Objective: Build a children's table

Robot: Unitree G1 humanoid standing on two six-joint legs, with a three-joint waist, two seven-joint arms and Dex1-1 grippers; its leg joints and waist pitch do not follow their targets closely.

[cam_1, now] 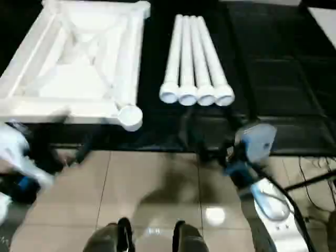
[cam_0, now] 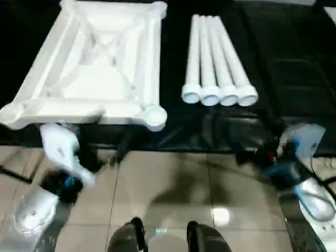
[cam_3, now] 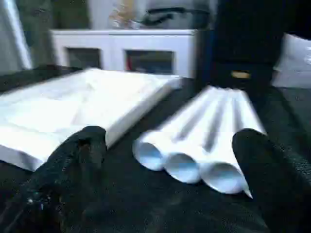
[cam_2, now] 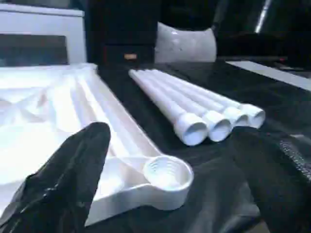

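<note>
In the left eye view, the white table top (cam_0: 92, 63) lies upside down on a black cloth (cam_0: 173, 63), with its X-shaped ribs facing up and a round socket (cam_0: 154, 116) at its near corner on the robot's right. The four white legs (cam_0: 218, 60) lie side by side, touching one another, to the right of the table top and apart from it; their wide open ends point toward the robot. The left gripper (cam_0: 113, 155) hangs over the near edge of the cloth, just in front of the table top's near rail, and holds nothing. The right gripper (cam_0: 252, 152) hangs over the same edge, in front of the legs and slightly to their right, also empty. Tiled floor (cam_0: 168, 194) lies between the cloth and the robot. The right eye view shows the same layout: the table top (cam_1: 79, 63) on the left, the legs (cam_1: 194, 60) on the right, and the right gripper (cam_1: 212, 152) below the leg ends. In the left wrist view, the left gripper (cam_2: 180, 174) stands wide open, with one black finger (cam_2: 68, 179) over the table top (cam_2: 58, 111) near its corner socket (cam_2: 167, 172); the legs (cam_2: 194, 104) lie beyond, between the two fingers. In the right wrist view, the right gripper (cam_3: 180, 174) is spread wide as well, with the open ends of the legs (cam_3: 194, 150) lying between its fingers without touching them, and the table top (cam_3: 73, 107) beside the legs.
</note>
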